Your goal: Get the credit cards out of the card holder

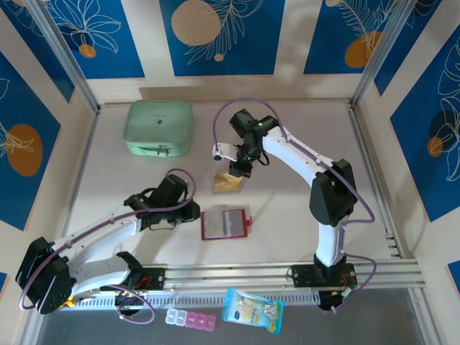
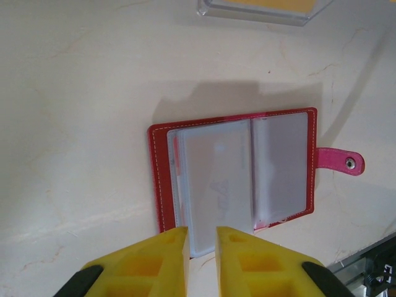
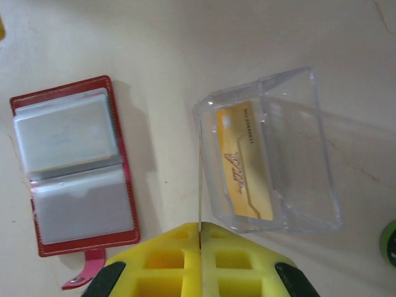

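1. At least three credit cards: one orange, in the tray ahead of the right jaws; one edge-on card pinched between them; the rest in the card holder.
2. One red card holder.
3. One clear tray.
4. One green zip case.
5. One blue packet.
6. One pill box.

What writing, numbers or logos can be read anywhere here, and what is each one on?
Orange card in the clear plastic tray: a row of digits and a script logo, too blurred to read.
Dark-red wallet with clear sleeves: faint print on a card inside, unreadable.
Mint-green zip case: tiny mark, too small.
Blue packet: print too small.
Nothing can be quoted.
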You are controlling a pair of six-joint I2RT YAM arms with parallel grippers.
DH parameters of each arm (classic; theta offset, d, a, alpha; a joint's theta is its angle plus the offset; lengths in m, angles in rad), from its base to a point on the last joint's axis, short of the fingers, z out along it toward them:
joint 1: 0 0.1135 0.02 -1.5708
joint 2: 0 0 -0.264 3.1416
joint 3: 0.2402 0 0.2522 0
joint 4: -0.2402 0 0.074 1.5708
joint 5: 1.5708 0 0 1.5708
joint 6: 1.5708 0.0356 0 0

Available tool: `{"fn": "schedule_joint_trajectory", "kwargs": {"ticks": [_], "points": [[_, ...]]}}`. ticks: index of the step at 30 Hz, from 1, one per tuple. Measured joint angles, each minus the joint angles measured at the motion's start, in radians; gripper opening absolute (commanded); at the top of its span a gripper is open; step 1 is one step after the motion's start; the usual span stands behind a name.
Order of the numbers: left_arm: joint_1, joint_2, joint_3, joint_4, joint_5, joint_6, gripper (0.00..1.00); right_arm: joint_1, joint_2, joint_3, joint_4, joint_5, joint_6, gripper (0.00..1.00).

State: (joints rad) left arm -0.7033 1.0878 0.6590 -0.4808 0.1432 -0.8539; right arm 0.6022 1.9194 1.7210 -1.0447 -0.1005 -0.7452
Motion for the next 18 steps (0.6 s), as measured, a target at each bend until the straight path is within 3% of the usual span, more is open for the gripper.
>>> {"fn": "schedule_joint_trajectory", "kwargs": {"ticks": [18], "points": [[0.056, 0.055, 0.000, 0.000, 0.010, 0.050, 0.18, -0.026, 0.201, 0.190, -0.077, 0.023, -0.078, 0.00]]}}
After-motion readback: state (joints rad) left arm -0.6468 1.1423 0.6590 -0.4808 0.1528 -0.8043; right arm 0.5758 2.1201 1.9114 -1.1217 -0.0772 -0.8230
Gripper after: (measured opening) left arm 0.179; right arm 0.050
